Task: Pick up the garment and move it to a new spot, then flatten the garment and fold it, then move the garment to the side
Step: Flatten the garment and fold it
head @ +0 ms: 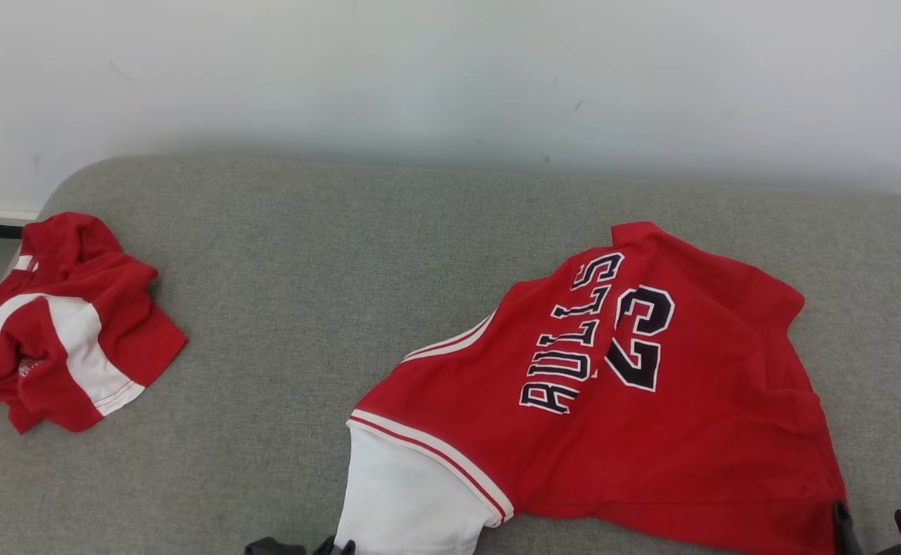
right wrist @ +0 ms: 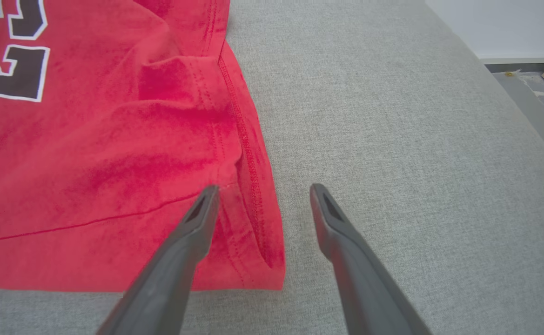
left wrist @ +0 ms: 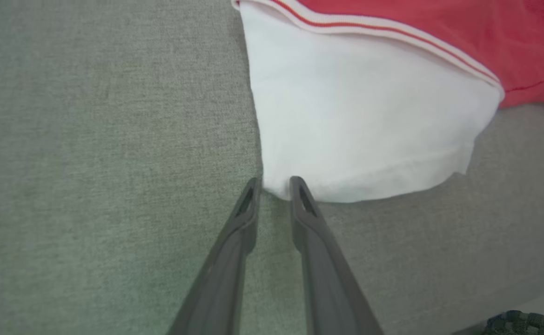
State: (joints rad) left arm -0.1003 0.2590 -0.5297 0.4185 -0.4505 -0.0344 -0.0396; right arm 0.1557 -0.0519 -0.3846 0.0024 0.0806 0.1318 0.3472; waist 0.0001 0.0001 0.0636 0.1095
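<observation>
Starting with the head view: a red jersey (head: 674,432) is seen spread out, a bit rumpled, on the right half of a grey cushion (head: 304,262). "BULLS" and a black number (head: 643,335) are printed sideways across it, and a white sleeve (head: 404,501) pokes out at its near left corner. Over at the cushion's left edge a second garment (head: 57,331), red and white, is bunched in a heap, well apart from the jersey, and a pale wall (head: 450,69) is seen along the far side. On to the left wrist view, where the left gripper (left wrist: 275,182) is parked right at the sleeve's near corner. Its two dark fingers are drawn close with only a slim gap, and the cloth's corner sits at the tips, but whether anything is actually nipped can't be told, tbh. A striped trim (left wrist: 392,30) is seen where sleeve meets red body. In the right wrist view, the right gripper (right wrist: 262,193) is spread wide over the jersey's near right corner. One finger is over red cloth beside the stitched hem (right wrist: 248,163), the other over bare cushion, and nothing is clamped.
</observation>
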